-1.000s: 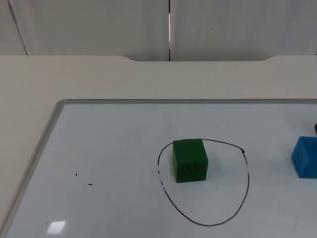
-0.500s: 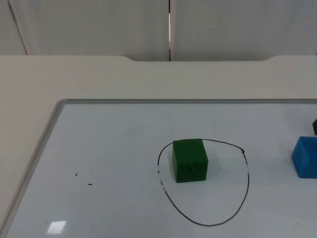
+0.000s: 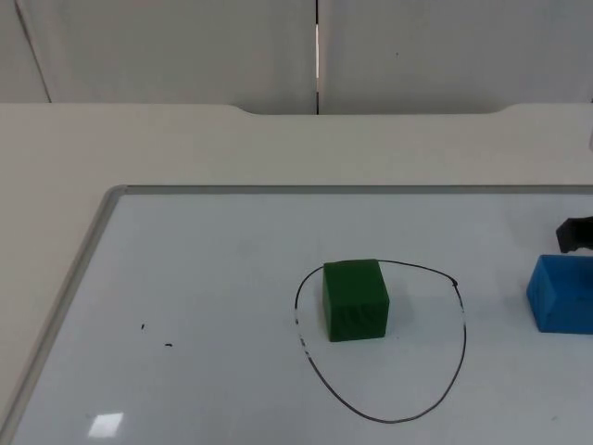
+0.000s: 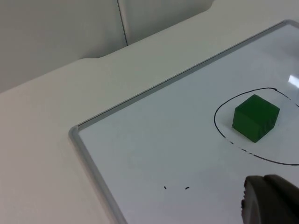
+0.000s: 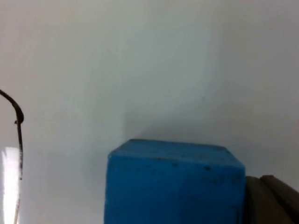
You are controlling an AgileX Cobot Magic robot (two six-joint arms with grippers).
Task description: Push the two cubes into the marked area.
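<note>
Grey partition panels (image 3: pixel 185 46) close off the far end of the white table top (image 3: pixel 185 148), and on that table lies a whiteboard (image 3: pixel 204 306) with a pale metal frame. On the board we see a hand-drawn black loop (image 3: pixel 460 306), the marked area, and we take it as our landmark.

Inside the loop, against its far-left part, sits the green cube (image 3: pixel 355 299): matte, sharp-edged, its top face lighter than the shaded front. From the left wrist view the same green cube (image 4: pixel 255 117) stands within the drawn line, well apart from the board's corner.

Outside the loop, on the side opposite the green cube and clear of the line, rests the blue cube (image 3: pixel 561 293), bright and saturated, cut off by the picture's edge. In the right wrist view the blue cube (image 5: pixel 174 183) looms close, its top edge speckled with small dark marks, with a piece of the loop beyond it.

The right gripper (image 3: pixel 576 234) appears as a dark shape just beyond the blue cube, apparently touching or nearly touching it; it is closed. The left gripper (image 4: pixel 270 199) waits away from the loop, near two small ink marks (image 4: pixel 175 188), and it is equally closed.
</note>
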